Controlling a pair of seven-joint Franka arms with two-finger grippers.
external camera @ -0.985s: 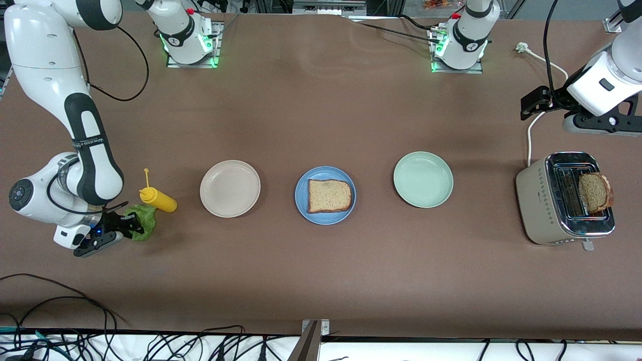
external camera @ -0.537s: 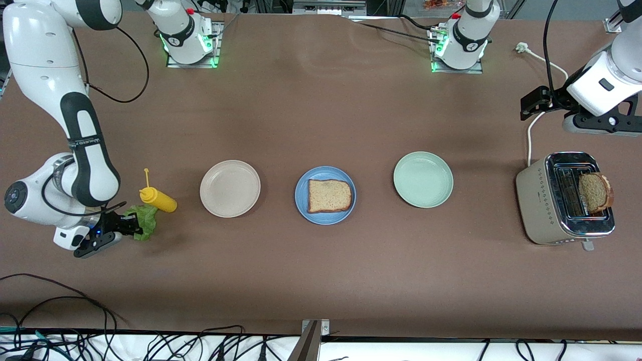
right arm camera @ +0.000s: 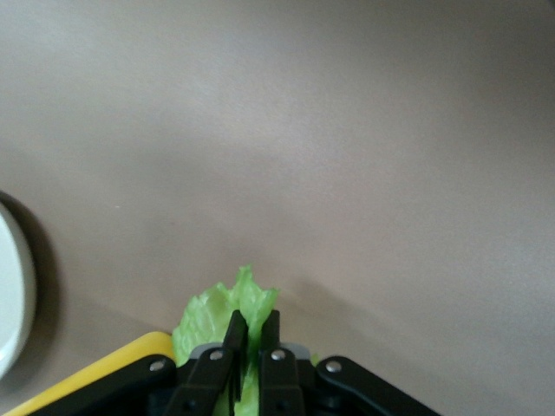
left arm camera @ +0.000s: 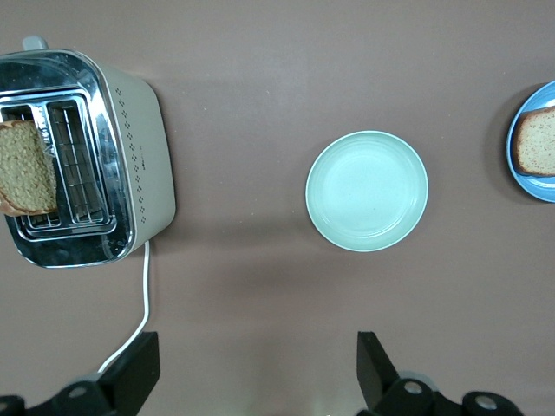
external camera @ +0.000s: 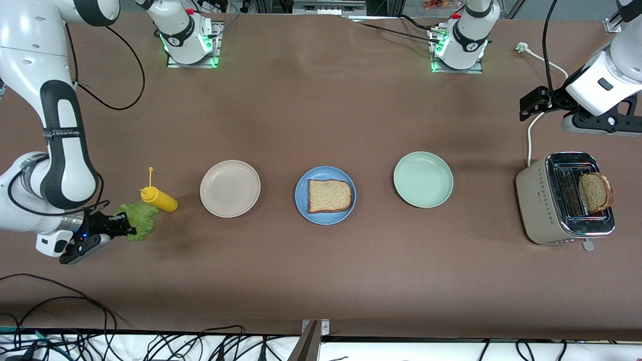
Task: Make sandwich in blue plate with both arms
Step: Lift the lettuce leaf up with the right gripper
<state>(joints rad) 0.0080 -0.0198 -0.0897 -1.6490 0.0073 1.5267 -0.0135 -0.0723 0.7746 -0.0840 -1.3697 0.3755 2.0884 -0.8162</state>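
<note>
The blue plate point(external camera: 325, 195) sits mid-table with one brown bread slice point(external camera: 328, 195) lying flat on it; both also show in the left wrist view, the plate point(left arm camera: 531, 143) and the slice point(left arm camera: 536, 140). A second bread slice point(external camera: 595, 192) stands in the toaster point(external camera: 564, 198). At the right arm's end of the table my right gripper point(external camera: 123, 227) is shut on the ruffled green lettuce leaf point(external camera: 138, 221), its fingers point(right arm camera: 236, 334) pinching the leaf point(right arm camera: 227, 308). My left gripper point(left arm camera: 257, 373) is open, hanging over bare table beside the toaster point(left arm camera: 82, 156).
A yellow squeeze bottle point(external camera: 158, 198) lies right beside the lettuce. A beige plate point(external camera: 230, 188) and a pale green plate point(external camera: 423, 179) flank the blue plate. The toaster's white cord point(external camera: 529, 135) runs toward the arm bases.
The right gripper's fingers have closed on the lettuce and the arm has drawn it a little toward the right arm's end of the table. The left arm has not moved.
</note>
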